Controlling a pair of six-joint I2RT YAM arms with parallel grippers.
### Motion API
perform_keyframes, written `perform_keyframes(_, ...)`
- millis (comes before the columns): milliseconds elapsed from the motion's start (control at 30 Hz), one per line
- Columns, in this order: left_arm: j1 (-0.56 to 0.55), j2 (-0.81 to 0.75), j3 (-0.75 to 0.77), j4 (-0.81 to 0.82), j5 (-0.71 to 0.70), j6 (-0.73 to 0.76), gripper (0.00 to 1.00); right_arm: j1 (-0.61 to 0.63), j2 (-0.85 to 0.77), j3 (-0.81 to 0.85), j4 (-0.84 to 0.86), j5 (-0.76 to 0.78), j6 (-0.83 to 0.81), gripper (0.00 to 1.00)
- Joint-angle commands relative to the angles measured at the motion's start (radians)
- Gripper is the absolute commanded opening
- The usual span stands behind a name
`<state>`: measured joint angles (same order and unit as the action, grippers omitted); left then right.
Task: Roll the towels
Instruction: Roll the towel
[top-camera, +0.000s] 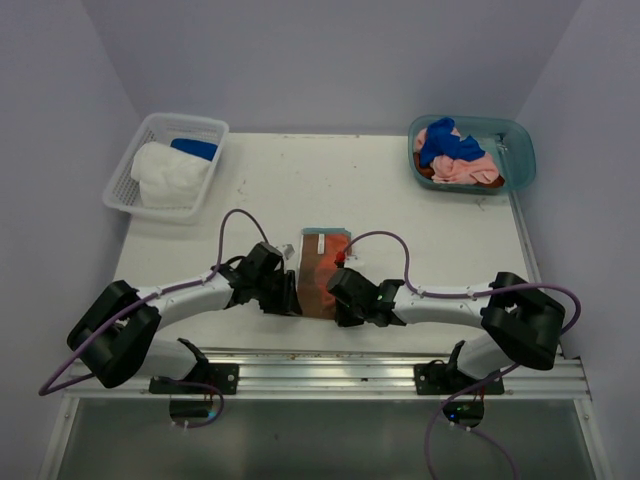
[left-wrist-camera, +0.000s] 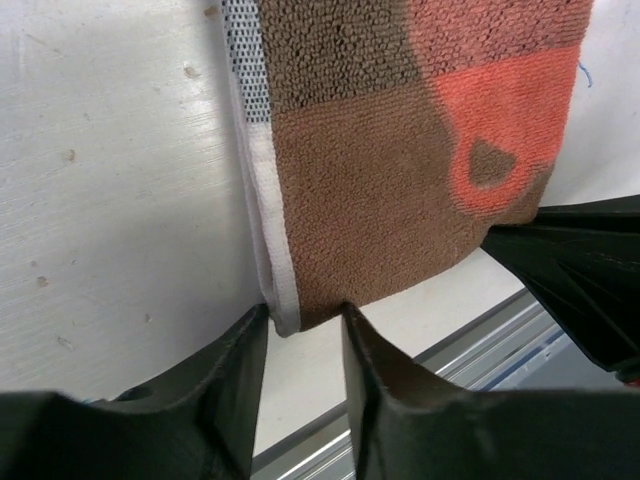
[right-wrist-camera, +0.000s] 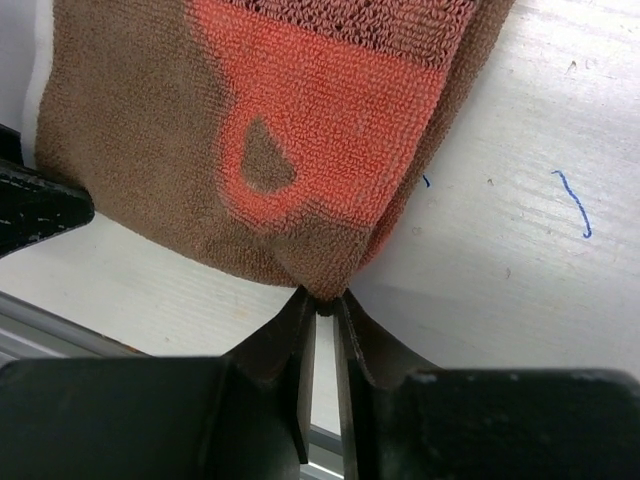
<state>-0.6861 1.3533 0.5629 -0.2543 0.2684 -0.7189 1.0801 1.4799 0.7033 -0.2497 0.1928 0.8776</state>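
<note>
Brown towel (top-camera: 322, 272) on table (top-camera: 420, 200), left pincer (top-camera: 291, 290) and right pincer (top-camera: 338, 290) at its near corners

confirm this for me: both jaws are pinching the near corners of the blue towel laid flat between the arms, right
Not quite: the towel between the arms is brown, not blue, as the top external view shows. The right gripper does hold its near right corner, but the left gripper is still open around the near left one.

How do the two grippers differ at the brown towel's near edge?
The right gripper is pinched nearly shut on the brown towel's near right corner; the left gripper stands wider, its fingers either side of the near left corner with its white hem. Both sit low at the towel's near edge, facing away from the bases.
</note>
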Motion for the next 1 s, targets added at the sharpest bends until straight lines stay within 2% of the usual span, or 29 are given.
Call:
perform_keyframes(0, -0.006, 0.004, -0.021, -0.039, -0.023, 0.009, 0.37, 0.003, -0.003, 0.01, -0.042, 0.056, 0.012, 0.17)
perform_keyframes(100, -0.009, 0.009, -0.026, -0.028, -0.014, 0.001, 0.33, 0.003, -0.01, 0.022, -0.083, 0.085, 0.006, 0.26)
perform_keyframes(167, -0.012, 0.009, -0.028, -0.028, -0.012, -0.002, 0.32, 0.004, -0.021, 0.022, -0.092, 0.099, 0.008, 0.28)
perform_keyframes(233, -0.012, 0.007, -0.026, -0.031, -0.015, -0.001, 0.26, 0.003, -0.032, 0.021, -0.098, 0.108, 0.008, 0.27)
perform_keyframes(333, -0.013, 0.007, -0.02, -0.039, -0.024, 0.003, 0.1, 0.003, -0.033, 0.019, -0.103, 0.106, 0.004, 0.19)
perform_keyframes(433, -0.013, 0.007, -0.014, -0.043, -0.026, -0.001, 0.06, 0.003, -0.036, 0.019, -0.099, 0.108, 0.006, 0.03)
perform_keyframes(467, -0.015, 0.007, -0.009, -0.043, -0.026, -0.001, 0.04, 0.003, -0.039, 0.021, -0.099, 0.109, 0.006, 0.01)
perform_keyframes(600, -0.013, 0.0, -0.003, -0.057, -0.031, -0.007, 0.0, 0.004, -0.056, 0.021, -0.095, 0.125, 0.003, 0.0)
perform_keyframes(967, -0.013, -0.08, 0.061, -0.118, -0.081, -0.054, 0.0, 0.004, -0.098, 0.065, -0.138, 0.16, -0.037, 0.0)
